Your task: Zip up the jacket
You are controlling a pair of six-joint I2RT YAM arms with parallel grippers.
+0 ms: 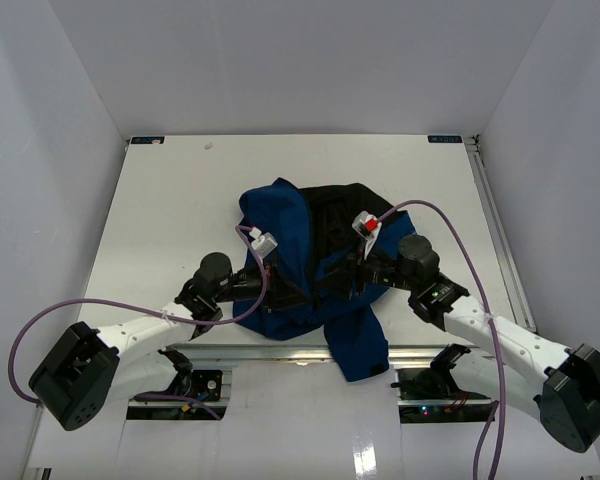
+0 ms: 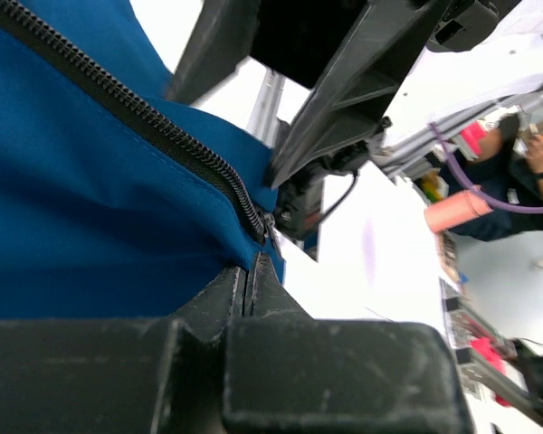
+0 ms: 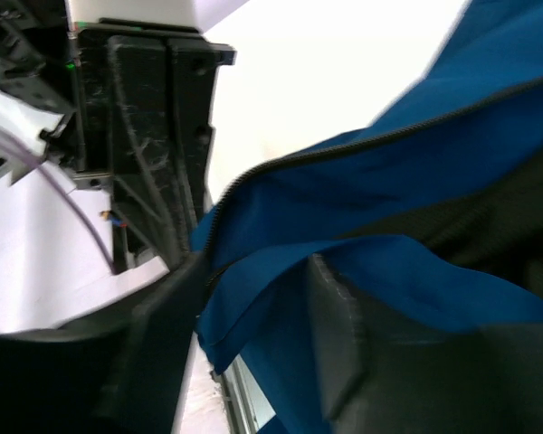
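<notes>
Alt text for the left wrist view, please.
The left gripper, jaws shut, pinches the blue jacket by its edge at the end of the dark zipper, which runs diagonally from the upper left. Black parts of the right arm loom above the white table.

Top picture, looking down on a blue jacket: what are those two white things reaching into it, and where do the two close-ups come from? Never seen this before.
Those are robot arms, a left arm and a right arm, bolted at the near edge of a white table. A fixed camera above took that picture. The close-ups come from a camera on each wrist, showing its own black fingers. The jacket lies unzipped, black lining showing. The left gripper is shut, pinching the jacket's edge by the end of the zipper. The right gripper is open, blue fabric between its fingers.
</notes>
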